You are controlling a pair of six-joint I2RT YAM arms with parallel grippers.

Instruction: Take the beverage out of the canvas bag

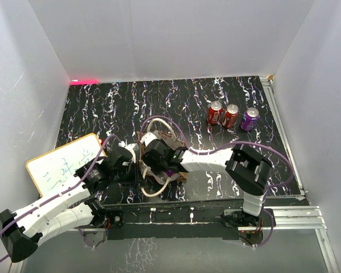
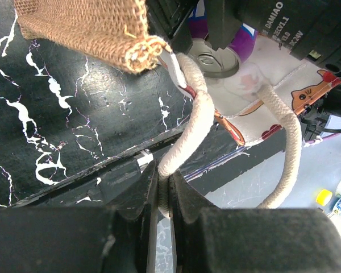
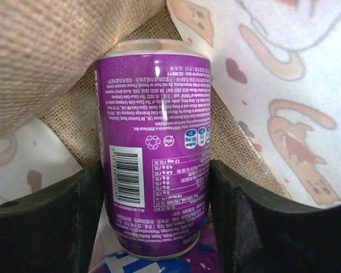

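Inside the canvas bag, the purple can (print upside down to the wrist camera) sits clamped in the right gripper. Just outside the bag's mouth, the left gripper pinches a cream rope handle.

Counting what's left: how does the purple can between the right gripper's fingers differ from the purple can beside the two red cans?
The gripped purple can sits inside the tan canvas bag, clamped by the right gripper; the free purple can stands untouched on the black marbled table. From above, the gripped one is hidden, the free one plain. Both are purple.
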